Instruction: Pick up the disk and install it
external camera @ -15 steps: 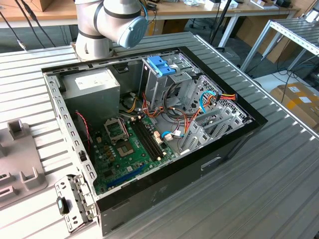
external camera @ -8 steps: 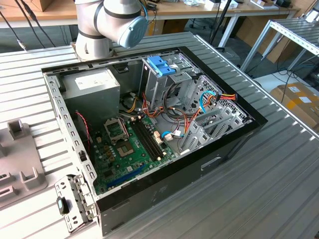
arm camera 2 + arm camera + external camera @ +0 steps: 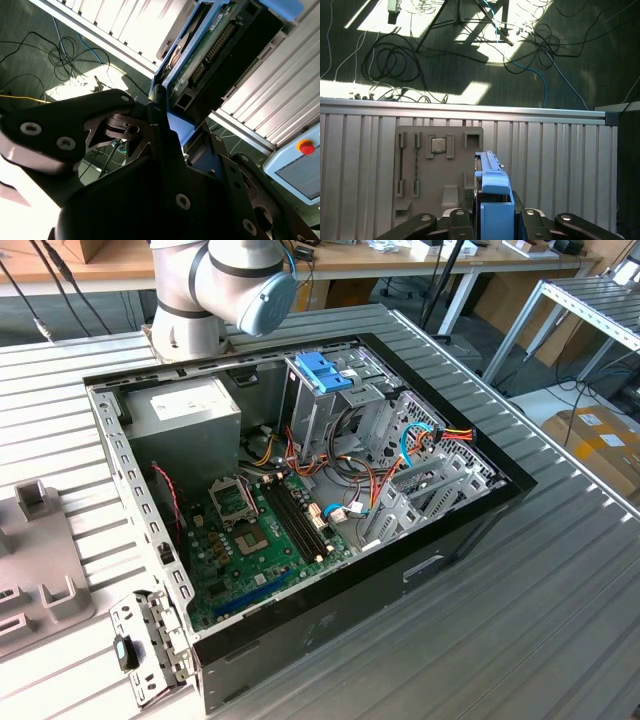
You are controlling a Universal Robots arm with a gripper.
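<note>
In the first wrist view my gripper is shut on the disk. Its bright blue carrier and end tab stick out from between the black fingers. The disk hangs over the ribbed metal table, beside a grey fixture plate. The second wrist view shows the disk's green circuit board and connector framed in blue, with the gripper clamped on its end. In the exterior view the open computer case lies on the table, with the arm's base behind it.
A light-blue bracket tops the grey drive cage inside the case, among cables and the motherboard. A grey fixture lies at the exterior view's left. Cables cover the floor beyond the table edge. A pendant with a red button sits nearby.
</note>
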